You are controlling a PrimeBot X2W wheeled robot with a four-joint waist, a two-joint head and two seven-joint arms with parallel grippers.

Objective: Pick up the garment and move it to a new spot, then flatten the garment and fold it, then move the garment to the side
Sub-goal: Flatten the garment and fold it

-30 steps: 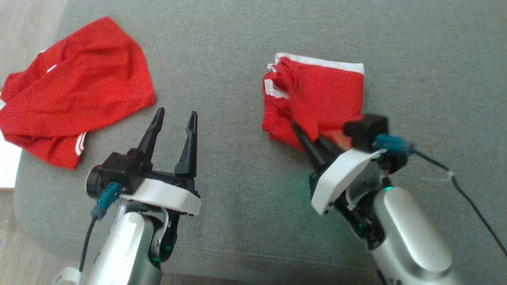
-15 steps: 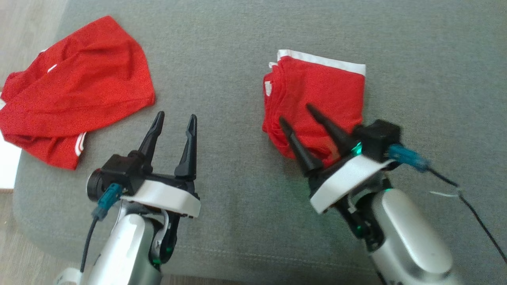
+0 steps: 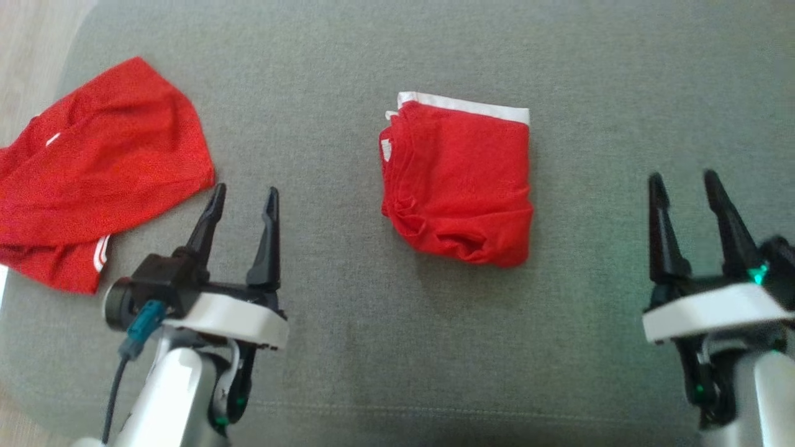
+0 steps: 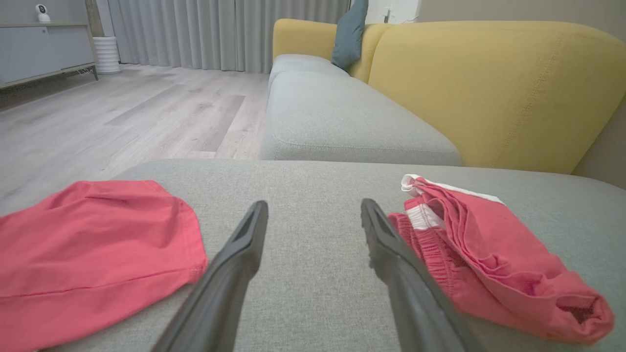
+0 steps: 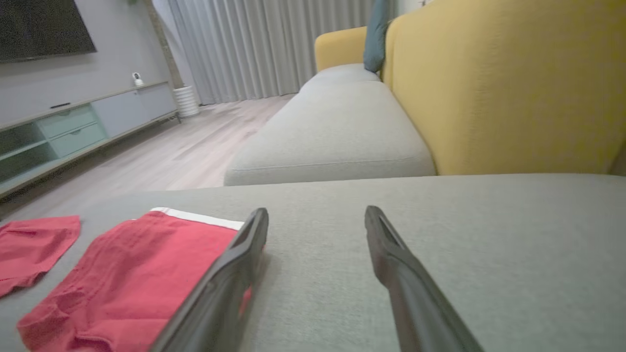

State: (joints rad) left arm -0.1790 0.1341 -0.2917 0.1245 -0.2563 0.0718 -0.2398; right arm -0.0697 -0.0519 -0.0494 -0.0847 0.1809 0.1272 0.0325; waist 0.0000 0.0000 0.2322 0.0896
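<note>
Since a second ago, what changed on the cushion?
The right pincer let go of the folded red garment, opened, and drew back toward the robot's right, clear of it. The released fold settled flat. The view shifted slightly; that is the camera. Unchanged: left pincer open and idle, other red garment at the left, grey cushion.
</note>
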